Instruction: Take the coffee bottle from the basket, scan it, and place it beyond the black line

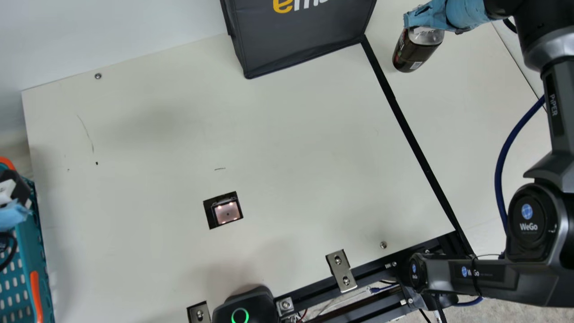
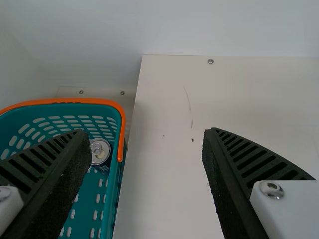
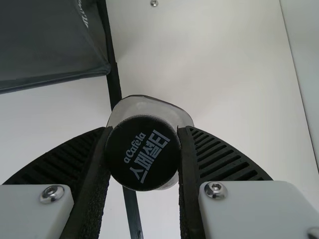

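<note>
Teal basket [image 1: 29,251] at 8 o'clock, main view; we note 1 can [image 2: 101,151] inside. Our left gripper [image 1: 15,213] is near it, jaws wide apart. Our right gripper [image 1: 430,21], between 1 and 2 o'clock, has its jaws clamped on the coffee bottle [image 1: 412,54] at the cap [image 3: 143,153]. Bottle appears on the black line's [image 1: 421,152] 3 o'clock side; worktop [image 1: 296,148] contact: we cannot tell.

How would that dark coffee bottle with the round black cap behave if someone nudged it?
The bottle seems stiff, its cap undented in the right claw. Being round and taller than wide, it might tip if nudged, then roll.
</note>
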Available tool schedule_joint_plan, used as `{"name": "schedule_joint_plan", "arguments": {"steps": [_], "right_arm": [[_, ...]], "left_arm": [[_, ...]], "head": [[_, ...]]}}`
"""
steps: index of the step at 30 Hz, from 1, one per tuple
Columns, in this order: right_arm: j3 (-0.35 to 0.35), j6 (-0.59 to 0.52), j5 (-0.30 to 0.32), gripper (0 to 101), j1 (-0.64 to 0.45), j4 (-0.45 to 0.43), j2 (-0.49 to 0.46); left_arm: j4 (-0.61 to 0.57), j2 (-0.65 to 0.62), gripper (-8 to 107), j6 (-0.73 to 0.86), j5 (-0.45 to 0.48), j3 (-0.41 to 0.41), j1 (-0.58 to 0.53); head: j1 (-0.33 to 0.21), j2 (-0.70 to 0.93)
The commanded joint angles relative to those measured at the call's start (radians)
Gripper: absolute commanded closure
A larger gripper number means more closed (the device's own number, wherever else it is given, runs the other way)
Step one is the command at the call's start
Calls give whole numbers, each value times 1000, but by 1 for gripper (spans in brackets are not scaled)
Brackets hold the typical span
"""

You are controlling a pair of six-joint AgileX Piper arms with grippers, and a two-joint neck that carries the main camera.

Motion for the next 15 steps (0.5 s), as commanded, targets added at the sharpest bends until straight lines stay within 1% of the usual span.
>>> {"name": "schedule_joint_plan", "arguments": {"steps": [1,8,15], "right_arm": [[5,4,-5,101,-1,-3,3],[29,13,-36,101,-5,1,15],[39,12,-66,101,-12,12,34]], "left_arm": [[0,0,9,0,0,0,0],[0,0,9,0,0,0,0],[0,0,9,0,0,0,0]], "head": [[-26,-2],[-26,-2],[-26,-2]]}}
